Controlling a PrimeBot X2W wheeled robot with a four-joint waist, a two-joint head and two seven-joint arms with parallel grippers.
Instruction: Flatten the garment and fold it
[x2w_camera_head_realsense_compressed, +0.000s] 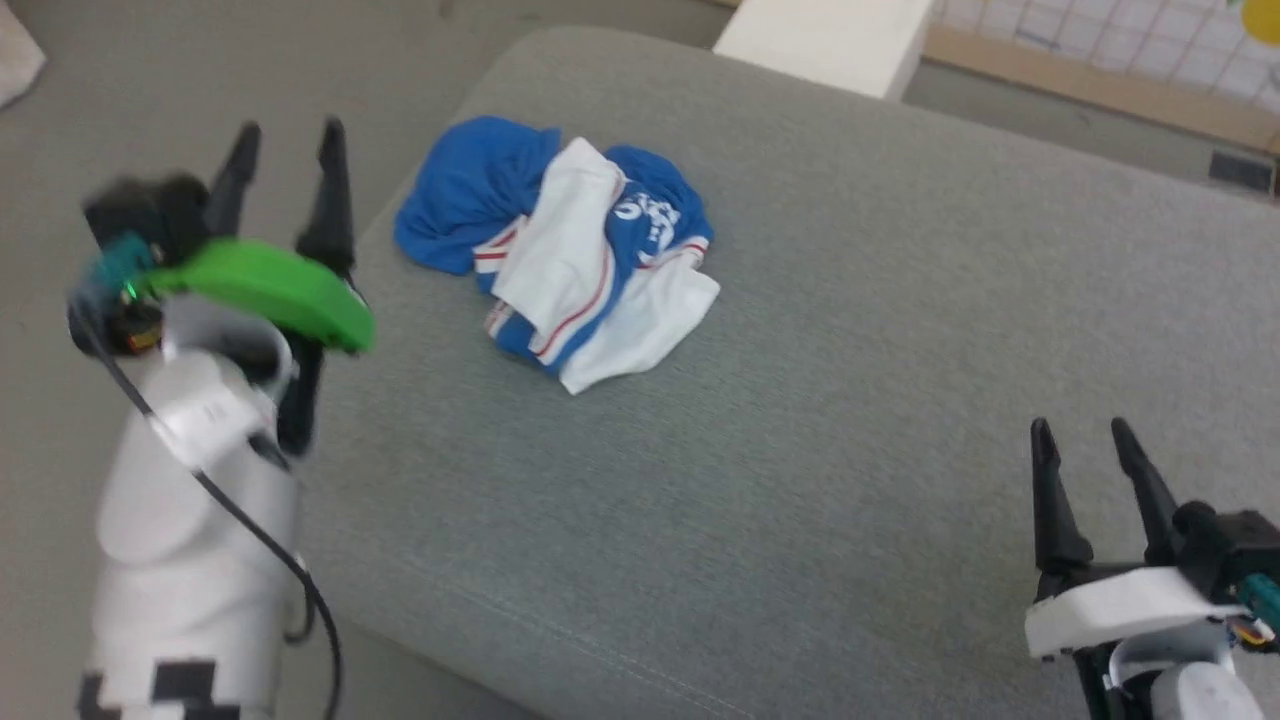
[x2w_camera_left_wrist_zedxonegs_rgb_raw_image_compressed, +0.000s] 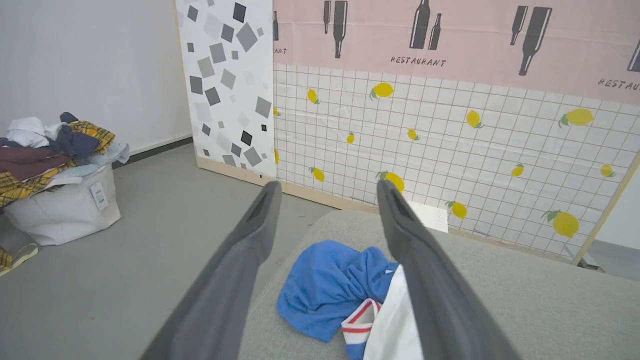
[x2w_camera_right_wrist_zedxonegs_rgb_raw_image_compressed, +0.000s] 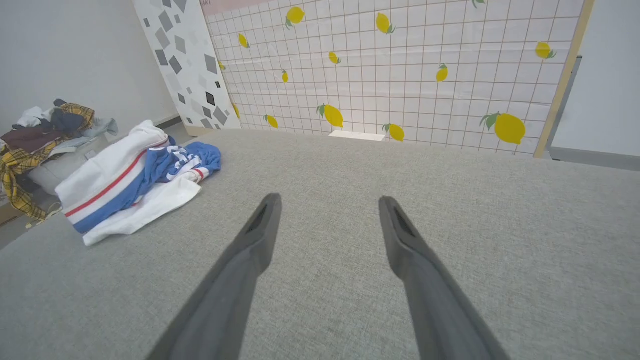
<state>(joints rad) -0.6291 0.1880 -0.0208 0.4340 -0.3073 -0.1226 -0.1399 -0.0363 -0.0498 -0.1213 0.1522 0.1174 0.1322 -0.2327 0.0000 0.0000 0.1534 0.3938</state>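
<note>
Left gripper (x2w_camera_head_realsense_compressed: 290, 128) and right gripper (x2w_camera_head_realsense_compressed: 1080, 425) gape empty; shirt (x2w_camera_head_realsense_compressed: 560, 250) bunched ahead-right of the left one. Flattening unstarted, probably pinch an edge.

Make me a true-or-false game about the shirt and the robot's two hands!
1. The garment lies scrunched in a heap on the grey cushion. True.
2. The left gripper is holding the garment. False: it is open, holds nothing and sits off to the garment's side.
3. The right gripper is open, with nothing between its fingers. True.
4. The garment is green and yellow. False: it is blue and white with thin red stripes.
5. Lemons are printed on the wall panel. True.
</note>
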